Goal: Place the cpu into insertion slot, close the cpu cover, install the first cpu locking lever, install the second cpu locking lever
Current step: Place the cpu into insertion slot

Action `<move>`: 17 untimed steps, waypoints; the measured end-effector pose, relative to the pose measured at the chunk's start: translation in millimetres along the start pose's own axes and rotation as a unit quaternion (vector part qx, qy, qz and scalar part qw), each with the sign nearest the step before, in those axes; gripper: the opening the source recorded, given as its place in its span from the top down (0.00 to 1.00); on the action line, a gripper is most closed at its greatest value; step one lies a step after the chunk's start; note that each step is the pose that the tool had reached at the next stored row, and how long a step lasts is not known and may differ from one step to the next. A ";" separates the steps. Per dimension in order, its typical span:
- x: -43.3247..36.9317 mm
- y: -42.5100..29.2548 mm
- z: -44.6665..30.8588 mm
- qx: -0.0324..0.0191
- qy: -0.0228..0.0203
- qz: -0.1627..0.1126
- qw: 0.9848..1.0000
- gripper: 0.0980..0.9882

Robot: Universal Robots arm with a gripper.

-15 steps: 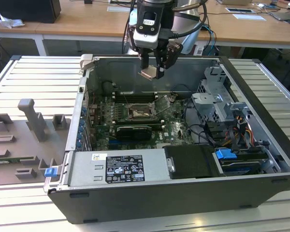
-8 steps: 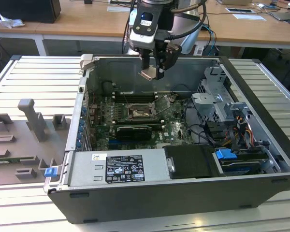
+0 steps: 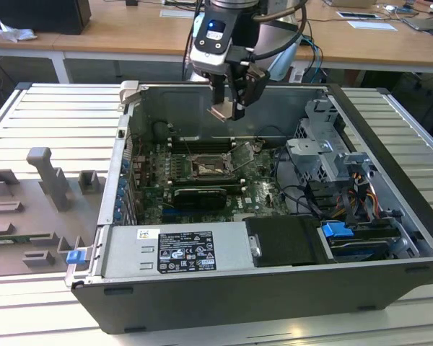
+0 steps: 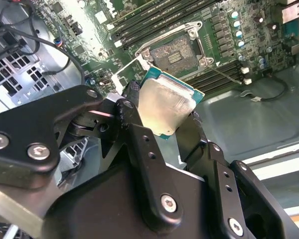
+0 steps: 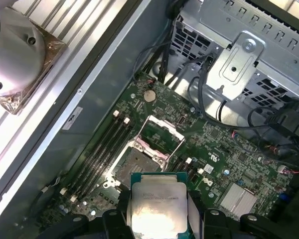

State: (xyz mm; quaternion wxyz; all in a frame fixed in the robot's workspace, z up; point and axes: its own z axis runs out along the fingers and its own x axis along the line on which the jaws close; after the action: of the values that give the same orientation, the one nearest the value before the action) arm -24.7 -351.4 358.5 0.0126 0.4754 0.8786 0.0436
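**Cpu in the grip, above the open socket**

The cpu (image 4: 165, 107) is not seated yet. It hangs in the air, tilted, with its dull metal face toward both wrist cameras, and the black fingers (image 4: 140, 140) pinch it by two opposite edges. The gripper (image 3: 232, 104) is therefore pressed together on the chip, high inside the computer case (image 3: 238, 311).

In the exterior view the insertion slot (image 3: 206, 167) lies at about seven o'clock from the cpu and well apart from it. Its dark centre is bare. The cpu cover (image 5: 165, 125) seems to stand lifted open at the slot's edge, so I judge that the way in is free.

Around the slot in that view, the memory slots (image 3: 198, 144) run at twelve o'clock and the graphics card (image 3: 196, 194) lies at six o'clock.

For this step, I advise you:
- Bring the chip level before it goes low; now it is clearly tilted.
- Square its edges with the silvery rim, since a turned chip may hurt the contacts.
- Lower it straight, without sliding and without force.
- Stay away from the raised cover.
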 end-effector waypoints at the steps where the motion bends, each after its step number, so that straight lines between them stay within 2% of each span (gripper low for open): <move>1: 0.0 0.0 0.3 0.000 0.000 0.003 1.000 0.51; 11: -0.1 -0.4 4.9 -0.001 -0.004 0.045 0.999 0.51; 14: -0.1 -0.7 7.5 -0.001 -0.006 0.068 0.998 0.51; 16: -0.2 -0.8 9.4 -0.002 -0.008 0.086 0.996 0.51; 17: -0.2 -1.0 10.7 -0.002 -0.009 0.100 0.995 0.51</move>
State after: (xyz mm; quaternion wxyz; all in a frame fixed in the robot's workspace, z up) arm -24.7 -351.4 347.8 0.0170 0.5614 0.8263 0.0421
